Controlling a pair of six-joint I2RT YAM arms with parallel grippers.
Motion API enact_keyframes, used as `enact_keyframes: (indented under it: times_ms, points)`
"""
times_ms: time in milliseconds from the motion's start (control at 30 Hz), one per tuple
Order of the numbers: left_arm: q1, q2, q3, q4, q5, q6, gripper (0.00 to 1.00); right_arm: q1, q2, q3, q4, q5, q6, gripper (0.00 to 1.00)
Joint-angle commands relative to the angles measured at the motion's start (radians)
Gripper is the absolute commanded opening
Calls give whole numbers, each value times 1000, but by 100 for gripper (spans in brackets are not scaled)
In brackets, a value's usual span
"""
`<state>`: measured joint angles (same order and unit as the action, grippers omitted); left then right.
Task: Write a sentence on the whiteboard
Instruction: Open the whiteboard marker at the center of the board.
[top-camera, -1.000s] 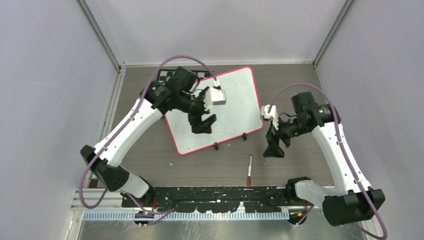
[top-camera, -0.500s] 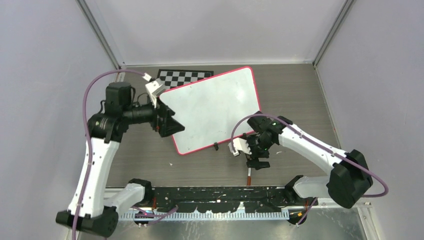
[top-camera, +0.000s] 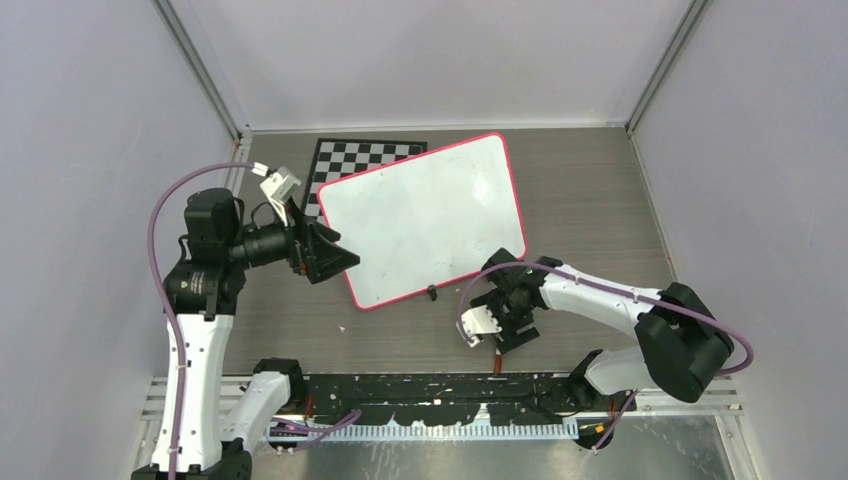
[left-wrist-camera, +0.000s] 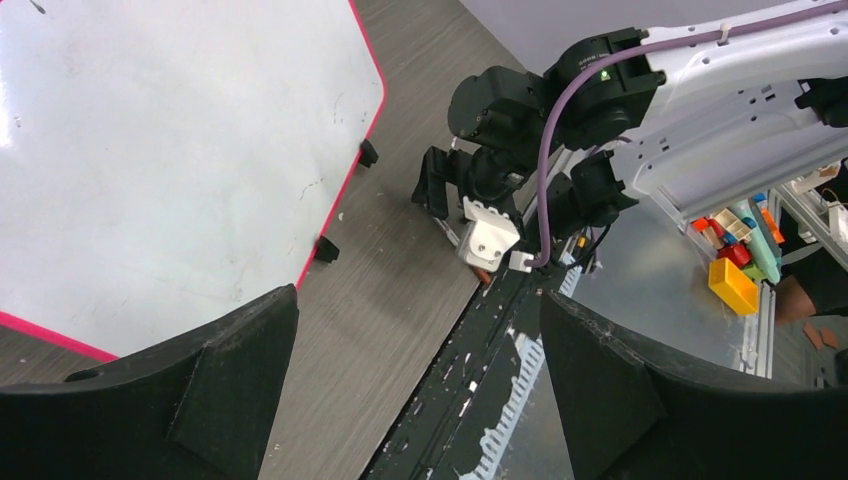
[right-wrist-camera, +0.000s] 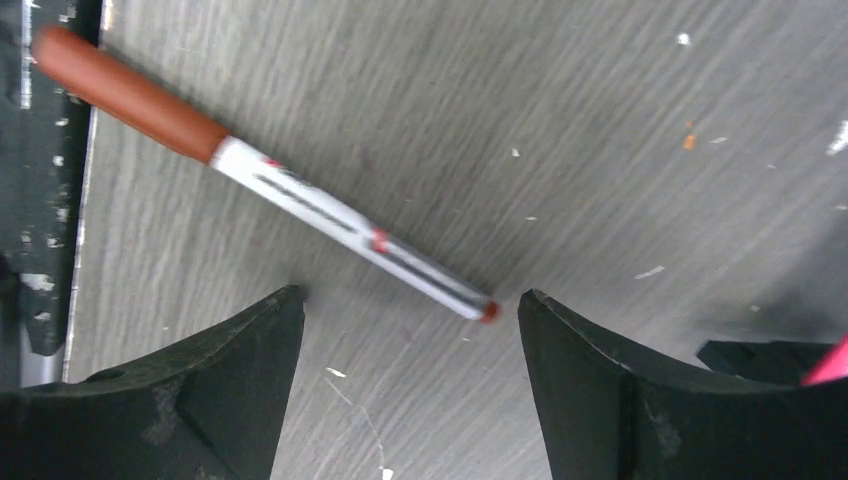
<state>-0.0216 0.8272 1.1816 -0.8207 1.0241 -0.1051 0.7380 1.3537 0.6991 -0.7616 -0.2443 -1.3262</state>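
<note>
Nearest, a black mounting rail (top-camera: 430, 388) runs along the table's front edge, with both arm bases on it. Just beyond the rail, the right gripper (right-wrist-camera: 405, 310) points down at the grey wood-grain tabletop (top-camera: 580, 180), low over a marker pen (right-wrist-camera: 260, 185). Its two black fingers (right-wrist-camera: 230, 370) are spread wide and hold nothing. The marker pen lies flat on the tabletop and slants across the wrist view. Its brown-red cap reaches toward the rail, its white barrel carries print, and its small red end lies just ahead of the gap between the fingertips, touching neither.

Farther back on the left, the left gripper (top-camera: 345, 258) hangs above the table, turned sideways toward the right, its tips over the left short edge of the whiteboard (top-camera: 420, 215). Its jaws are also spread wide and empty.

The whiteboard lies flat in the middle of the table, skewed so that its long edges slant. It has a red-pink rim, and two small black clips (left-wrist-camera: 325, 248) sit on its near long edge. Its white face shows faint smudges. Its far left corner overlaps a black-and-white checkerboard (top-camera: 350, 160) lying toward the back wall.
</note>
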Motion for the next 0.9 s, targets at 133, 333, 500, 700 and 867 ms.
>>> enact_keyframes:
  times_ms: [133,333,500,700,867]
  points:
    - [12,11,2,100,65,-79,92,7,-10,-43,85,-5,-56,68]
    - [12,22,14,103,64,-80,91,7,8,-44,23,4,-33,50]
    - [12,29,21,103,59,-80,90,7,41,-45,-6,26,6,35]
    - [12,53,45,91,64,-82,90,7,41,-69,7,61,64,26]
    - [12,100,86,19,54,-33,89,6,19,-61,7,65,196,11]
